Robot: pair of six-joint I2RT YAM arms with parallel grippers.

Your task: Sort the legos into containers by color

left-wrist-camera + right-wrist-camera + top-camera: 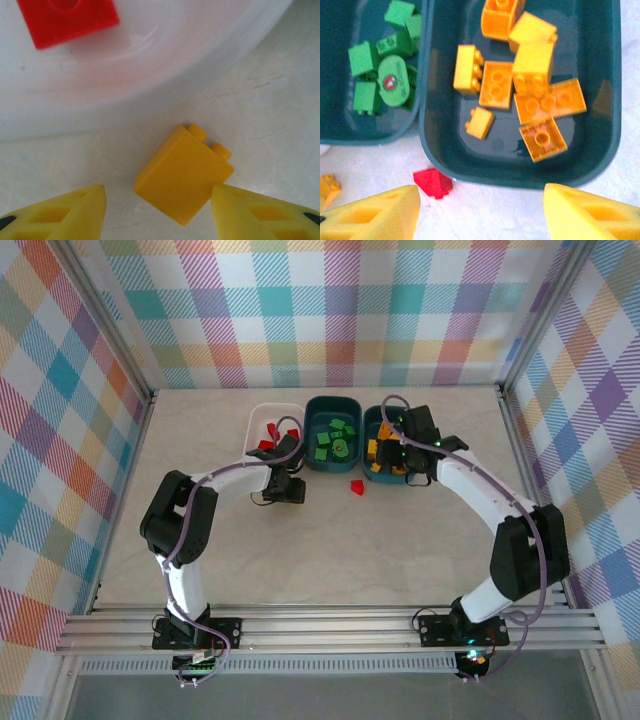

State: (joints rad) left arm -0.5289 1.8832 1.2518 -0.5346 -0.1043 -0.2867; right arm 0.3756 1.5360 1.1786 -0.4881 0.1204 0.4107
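Two loose bricks lie on the worktop (330,540) outside the three tubs: a yellow brick (182,175) and a loose red brick (433,181). The left pincer (159,202) is released, its fingers (70,212) spread to either side of the yellow brick. The brick lies flat between them, turned corner-on and nearer the right-hand finger; whether it touches that finger I cannot tell. This straddle reads as the set-up for a pick that is not yet closed. Straight ahead of this pincer, just beyond the brick, rises the curved wall of the white tub (150,75), which has a sorted red brick (67,20) inside. The yellow piece therefore lies by the wrong container and, I judge, must go across to the farthest tub. There is bare worktop to both sides of the brick but little room forward before that wall. The right pincer (481,200) is also released and grasps nothing, poised at the near edge of the teal tub of yellow-orange bricks (614,100). The teal tub of green bricks (340,125) lies ahead to its left. The loose red brick lies just short of the near rim, ahead-left of this pincer's gap, so a finger lowered on the tub side would have scant clearance.
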